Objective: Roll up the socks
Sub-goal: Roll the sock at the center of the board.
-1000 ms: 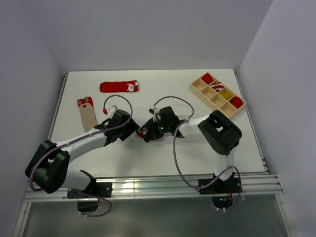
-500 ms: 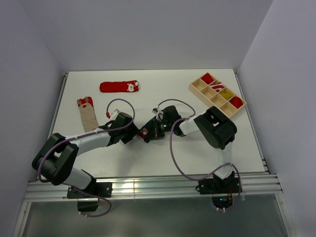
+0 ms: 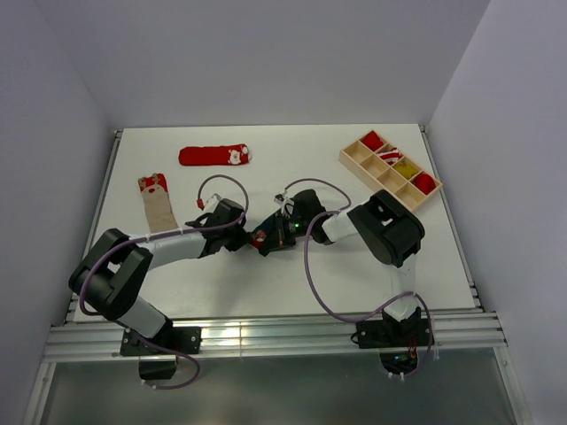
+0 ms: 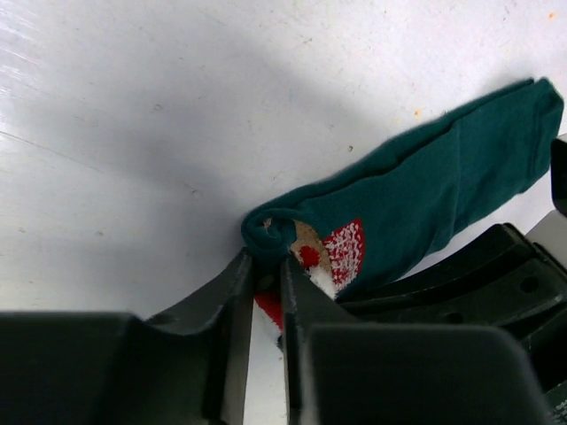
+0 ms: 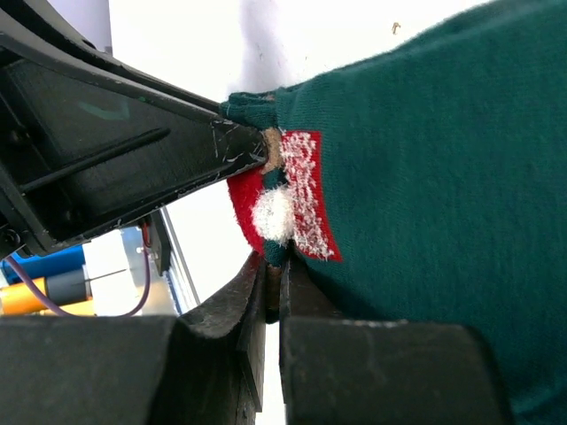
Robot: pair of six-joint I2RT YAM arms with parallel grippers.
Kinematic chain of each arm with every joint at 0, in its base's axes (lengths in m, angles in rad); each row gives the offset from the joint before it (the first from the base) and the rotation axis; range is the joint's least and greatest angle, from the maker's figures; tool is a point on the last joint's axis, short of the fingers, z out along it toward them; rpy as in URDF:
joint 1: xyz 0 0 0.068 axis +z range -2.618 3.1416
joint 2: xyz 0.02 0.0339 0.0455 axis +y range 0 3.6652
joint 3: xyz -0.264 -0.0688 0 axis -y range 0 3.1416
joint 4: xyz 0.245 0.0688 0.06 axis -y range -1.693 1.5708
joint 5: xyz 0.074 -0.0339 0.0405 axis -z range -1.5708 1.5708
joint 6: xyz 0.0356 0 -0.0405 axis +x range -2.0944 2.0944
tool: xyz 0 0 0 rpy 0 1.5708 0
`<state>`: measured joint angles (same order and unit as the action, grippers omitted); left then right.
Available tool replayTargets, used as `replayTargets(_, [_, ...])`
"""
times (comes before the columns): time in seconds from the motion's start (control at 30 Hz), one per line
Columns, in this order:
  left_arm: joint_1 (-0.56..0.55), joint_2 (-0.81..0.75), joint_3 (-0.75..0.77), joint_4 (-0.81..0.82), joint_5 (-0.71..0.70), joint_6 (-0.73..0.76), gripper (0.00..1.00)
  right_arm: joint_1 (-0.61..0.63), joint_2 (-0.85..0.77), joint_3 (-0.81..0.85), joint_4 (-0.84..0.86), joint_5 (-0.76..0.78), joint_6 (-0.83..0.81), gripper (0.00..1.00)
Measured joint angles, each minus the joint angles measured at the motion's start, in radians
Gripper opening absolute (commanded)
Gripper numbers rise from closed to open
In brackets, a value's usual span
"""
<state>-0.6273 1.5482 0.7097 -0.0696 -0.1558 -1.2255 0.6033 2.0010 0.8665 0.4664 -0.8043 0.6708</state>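
A dark green sock (image 3: 262, 237) with a red and white patch lies at the table's middle, between my two grippers. In the left wrist view the green sock (image 4: 425, 181) stretches up to the right, and my left gripper (image 4: 268, 266) is shut on its curled near end. In the right wrist view my right gripper (image 5: 275, 266) is shut on the edge of the sock (image 5: 443, 177) just below the red patch (image 5: 301, 195). From above, the left gripper (image 3: 245, 237) and the right gripper (image 3: 271, 236) almost touch.
A red sock (image 3: 214, 156) lies flat at the back left. A beige sock (image 3: 157, 202) lies near the left edge. A wooden tray (image 3: 365, 162) with compartments holding rolled socks stands at the back right. Walls close in on both sides of the table.
My left gripper has slid right to the green sock and shut on its curled end. The right gripper has kept its hold on the sock, while its elbow has swung back.
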Motion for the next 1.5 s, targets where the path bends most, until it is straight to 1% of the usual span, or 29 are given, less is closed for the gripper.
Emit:
replayTargets(0.03, [-0.001,0.003,0.005,-0.002,0.0,0.0,0.14,0.0,-0.002,0.0,-0.005,0.002,-0.004,0.11])
replayTargets(0.07, [-0.003,0.007,0.01,-0.006,0.0,0.002,0.09,0.0,-0.006,0.0,-0.011,0.007,-0.01,0.14])
replayTargets(0.1, [-0.004,0.01,0.015,-0.009,0.0,0.002,0.06,0.0,-0.012,0.0,-0.021,0.011,-0.017,0.2])
replayTargets(0.17, [-0.008,0.02,0.029,-0.019,-0.001,0.007,0.02,0.001,-0.031,-0.001,-0.052,0.031,-0.039,0.25])
replayTargets(0.2, [-0.01,0.024,0.035,-0.023,-0.001,0.01,0.0,0.002,-0.043,-0.001,-0.07,0.042,-0.049,0.29])
replayTargets(0.3, [-0.015,0.039,0.055,-0.035,0.0,0.015,0.0,0.006,-0.082,-0.003,-0.126,0.081,-0.083,0.36])
replayTargets(0.4, [-0.017,0.048,0.071,-0.054,-0.002,0.027,0.0,0.013,-0.138,-0.005,-0.207,0.14,-0.127,0.4])
replayTargets(0.63, [-0.024,0.067,0.113,-0.103,-0.014,0.056,0.0,0.041,-0.29,-0.02,-0.367,0.349,-0.248,0.42])
replayTargets(0.73, [-0.03,0.074,0.129,-0.121,-0.023,0.066,0.0,0.088,-0.357,-0.024,-0.396,0.458,-0.301,0.44])
replayTargets(0.87, [-0.035,0.081,0.145,-0.139,-0.027,0.082,0.0,0.202,-0.41,-0.024,-0.393,0.595,-0.373,0.45])
replayTargets(0.97, [-0.036,0.085,0.156,-0.153,-0.027,0.088,0.0,0.269,-0.411,-0.023,-0.381,0.663,-0.416,0.46])
replayTargets(1.1, [-0.037,0.086,0.161,-0.165,-0.026,0.089,0.0,0.311,-0.388,-0.022,-0.353,0.734,-0.457,0.47])
replayTargets(1.3, [-0.025,0.086,0.161,-0.174,-0.023,0.091,0.0,0.321,-0.345,-0.02,-0.278,0.81,-0.493,0.47])
replayTargets(1.5, [-0.016,0.086,0.161,-0.176,-0.015,0.092,0.0,0.323,-0.317,-0.016,-0.228,0.824,-0.501,0.47])
